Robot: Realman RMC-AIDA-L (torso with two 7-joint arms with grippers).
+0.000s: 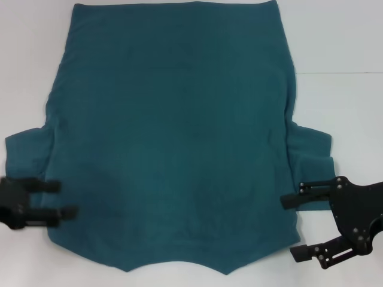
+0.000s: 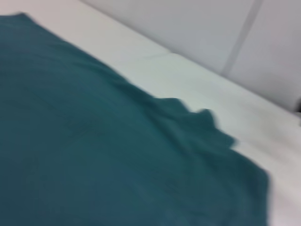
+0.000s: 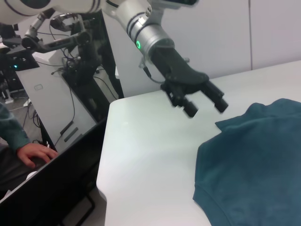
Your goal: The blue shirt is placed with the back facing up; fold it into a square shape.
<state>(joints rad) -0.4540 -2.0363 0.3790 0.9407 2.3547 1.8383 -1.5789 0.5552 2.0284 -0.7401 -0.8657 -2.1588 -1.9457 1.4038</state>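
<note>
You are looking at a plain dark teal-blue shirt (image 1: pixel 173 137), no print or pattern showing on its upturned side, lying on a white table (image 1: pixel 347 89). The left gripper (image 1: pixel 58 199) and right gripper (image 1: pixel 296 227) are both showing black, and a green light (image 3: pixel 138 44) is glowing on the left arm's silver wrist.

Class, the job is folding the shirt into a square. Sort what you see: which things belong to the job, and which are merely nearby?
Belonging to the job:
- blue shirt, spread flat
- left gripper, open
- right gripper, open

Merely nearby:
- white table
- person's hand, off the table
</note>
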